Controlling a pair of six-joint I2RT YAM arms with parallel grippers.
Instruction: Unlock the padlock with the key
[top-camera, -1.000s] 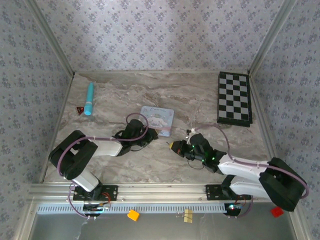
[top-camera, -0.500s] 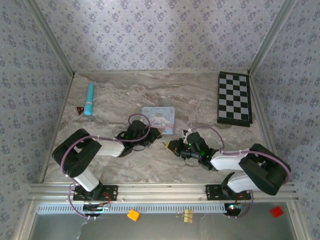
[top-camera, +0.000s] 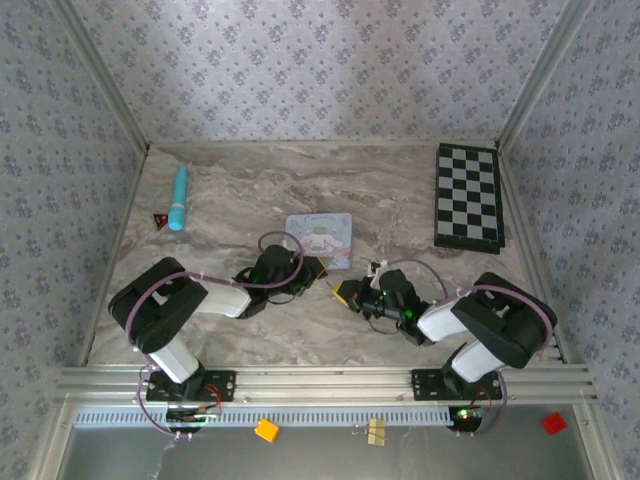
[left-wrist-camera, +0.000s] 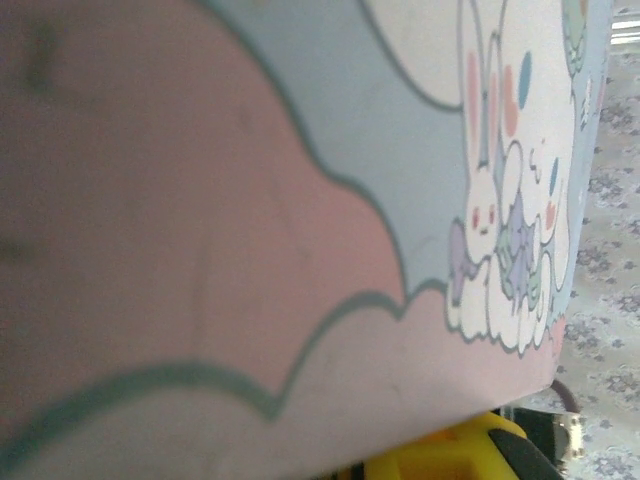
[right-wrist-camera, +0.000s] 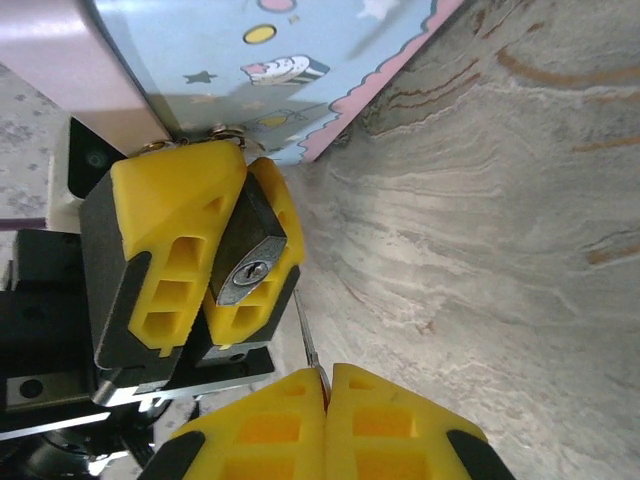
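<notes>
About halfway, I'd say. The left gripper has its fingers clamped on the padlock, left of centre with the keyhole showing. The right gripper fingers pinch the key, its tip just short of the keyhole. Inserting and turning are not yet done.

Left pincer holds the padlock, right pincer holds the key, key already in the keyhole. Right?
Not inserted. Right wrist view: the key tip is short of the keyhole, with a gap between. Left pincer holds the padlock, right pincer the key.
</notes>
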